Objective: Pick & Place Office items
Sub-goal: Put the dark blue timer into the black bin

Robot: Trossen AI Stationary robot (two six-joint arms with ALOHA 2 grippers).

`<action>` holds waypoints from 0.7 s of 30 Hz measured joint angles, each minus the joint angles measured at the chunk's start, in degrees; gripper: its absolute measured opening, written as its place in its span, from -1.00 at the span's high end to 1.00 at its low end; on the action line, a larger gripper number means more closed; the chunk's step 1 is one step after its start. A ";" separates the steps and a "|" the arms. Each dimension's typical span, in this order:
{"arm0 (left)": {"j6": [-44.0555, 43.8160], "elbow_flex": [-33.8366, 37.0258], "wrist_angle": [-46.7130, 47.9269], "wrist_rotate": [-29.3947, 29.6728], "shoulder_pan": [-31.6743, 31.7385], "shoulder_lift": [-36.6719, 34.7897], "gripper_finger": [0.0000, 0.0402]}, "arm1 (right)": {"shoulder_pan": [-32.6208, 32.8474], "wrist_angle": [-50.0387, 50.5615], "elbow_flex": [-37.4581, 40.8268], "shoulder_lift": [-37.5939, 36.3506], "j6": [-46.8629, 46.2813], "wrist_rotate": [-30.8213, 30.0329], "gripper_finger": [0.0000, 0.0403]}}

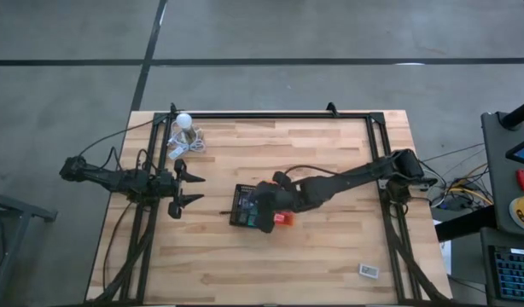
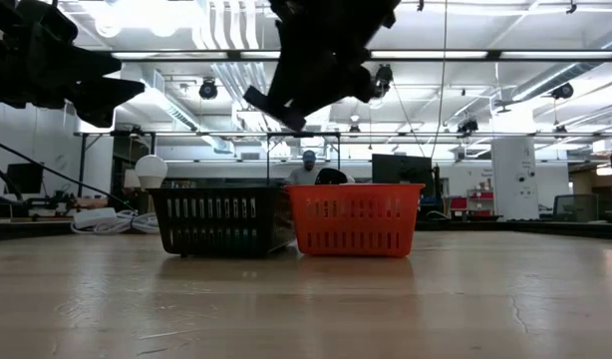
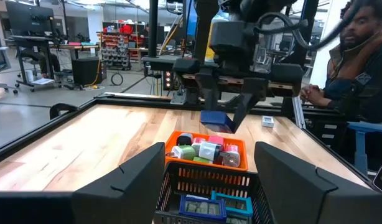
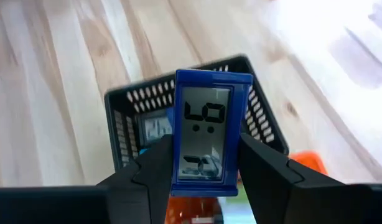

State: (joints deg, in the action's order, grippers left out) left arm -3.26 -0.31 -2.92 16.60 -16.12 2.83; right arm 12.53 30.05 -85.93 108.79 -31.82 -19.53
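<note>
Office items are what we are sorting, and the one in hand is a blue timer (image 4: 207, 132), a small display with a blue frame, clamped between the right gripper's (image 4: 206, 163) fingers. Going from left to right in the high view, we first meet the left gripper (image 1: 192, 188), near the table's left edge with its fingers spread and nothing between them; it waits there, pointing toward the baskets. Beyond it, near the far left corner, lies the white ball (image 1: 184, 120) with its coiled cable. Toward the middle, directly under our right gripper, stand the black basket (image 1: 241, 206) and, touching it on its right, the orange basket (image 1: 283, 219). Far off to the right, near the front edge and well apart from both grippers, one small white item (image 1: 369, 270) lies on the table (image 1: 330, 256).

We judge the step to be the carry-and-place: the timer hangs above the baskets, not yet let go. In the right wrist view the black basket sits straight below the timer, with another blue-framed display already inside, so that seems the fitting bin. The next move calls for lowering over the black basket, keeping clear of the shared wall, then parting the fingers. The left wrist view shows the orange basket holding mixed coloured pieces.
</note>
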 joint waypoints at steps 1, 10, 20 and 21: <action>0.01 -0.01 0.00 0.00 0.00 0.00 -0.26 | -0.28 -0.73 0.00 0.02 0.12 0.03 0.22; 0.00 -0.01 0.00 0.00 0.02 0.00 -0.26 | -1.88 -7.99 0.00 4.49 4.95 1.71 0.24; 0.00 0.01 0.00 -0.02 0.01 0.01 -0.26 | -1.94 -8.97 0.09 8.39 6.48 1.66 0.19; 0.01 -0.01 0.00 0.00 0.02 0.00 -0.26 | -1.94 -9.85 0.02 8.74 6.43 1.67 0.20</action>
State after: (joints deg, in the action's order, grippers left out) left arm -3.25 -0.32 -2.92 16.60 -16.10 2.83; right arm 10.59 20.20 -85.91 117.54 -25.39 -17.87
